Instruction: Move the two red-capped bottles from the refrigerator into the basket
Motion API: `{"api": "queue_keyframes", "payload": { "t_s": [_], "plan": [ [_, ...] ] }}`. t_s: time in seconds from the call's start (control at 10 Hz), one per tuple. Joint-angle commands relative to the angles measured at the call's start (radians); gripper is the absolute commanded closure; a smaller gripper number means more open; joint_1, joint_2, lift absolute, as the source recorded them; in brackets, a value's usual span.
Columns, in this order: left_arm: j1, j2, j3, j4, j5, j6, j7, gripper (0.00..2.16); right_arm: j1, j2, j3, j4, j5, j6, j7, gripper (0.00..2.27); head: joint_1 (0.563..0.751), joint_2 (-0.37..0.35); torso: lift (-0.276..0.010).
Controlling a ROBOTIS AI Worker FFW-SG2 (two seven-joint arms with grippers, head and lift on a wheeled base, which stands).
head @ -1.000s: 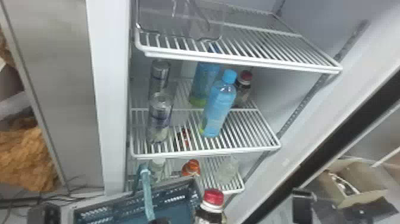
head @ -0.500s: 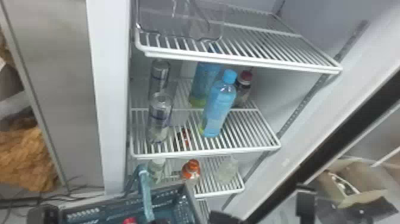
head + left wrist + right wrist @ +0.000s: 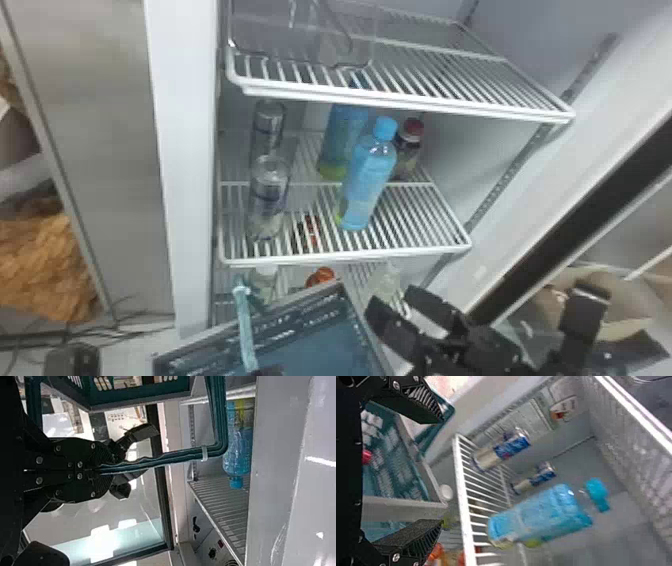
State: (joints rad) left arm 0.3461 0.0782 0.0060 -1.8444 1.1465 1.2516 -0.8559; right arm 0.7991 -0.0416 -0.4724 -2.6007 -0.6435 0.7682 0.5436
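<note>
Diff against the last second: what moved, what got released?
The dark red-capped bottle, earlier at the right end of the blue-green plastic basket, is now inside it, apparently released by the right gripper, which has risen at the basket's right, open. In the head view, the basket shifted up and right. Unchanged: blue plastic bottle and second red-capped bottle, both shelved.

You have one red-capped bottle standing upright in the refrigerator, on its middle shelf toward the right side, dark-bodied and partly hidden. The second bottle's red cap shows inside the basket; you can't tell how its body lies. Your basket, blue-green with slotted walls, a grey rim and a raised handle, is low in front of the refrigerator.
</note>
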Motion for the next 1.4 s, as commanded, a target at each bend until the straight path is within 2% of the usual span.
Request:
{"api": "queue_keyframes", "payload": {
  "t_s": [0.0,0.2,0.4,0.6,0.9,1.3],
  "plan": [
    [0.0,0.002,0.0,0.0,0.0,0.0,0.0,1.18,-0.019,0.009,0.0,0.022,0.037,-0.103,-0.017,0.13,0.695,-0.35,0.0],
    [0.0,0.005,0.0,0.0,0.002,0.0,0.0,1.18,-0.053,0.014,0.0,0.076,0.077,-0.231,-0.045,0.13,0.695,-0.35,0.0],
    [0.0,0.005,0.0,0.0,0.002,0.0,0.0,1.18,-0.095,0.016,0.0,0.143,0.083,-0.304,-0.062,0.13,0.695,-0.35,0.0],
    [0.0,0.005,-0.004,0.0,0.008,0.0,0.0,1.18,-0.151,0.011,0.0,0.197,0.143,-0.38,-0.082,0.12,0.695,-0.35,0.0],
    [0.0,0.002,-0.002,0.0,0.01,-0.002,0.0,1.18,-0.217,0.008,0.0,0.241,0.203,-0.403,-0.126,0.12,0.695,-0.35,0.0],
    [-0.003,0.0,-0.002,0.0,0.008,0.0,0.0,1.18,-0.365,-0.007,0.028,0.381,0.271,-0.41,-0.142,0.11,0.695,-0.35,0.0]
  ]
}}
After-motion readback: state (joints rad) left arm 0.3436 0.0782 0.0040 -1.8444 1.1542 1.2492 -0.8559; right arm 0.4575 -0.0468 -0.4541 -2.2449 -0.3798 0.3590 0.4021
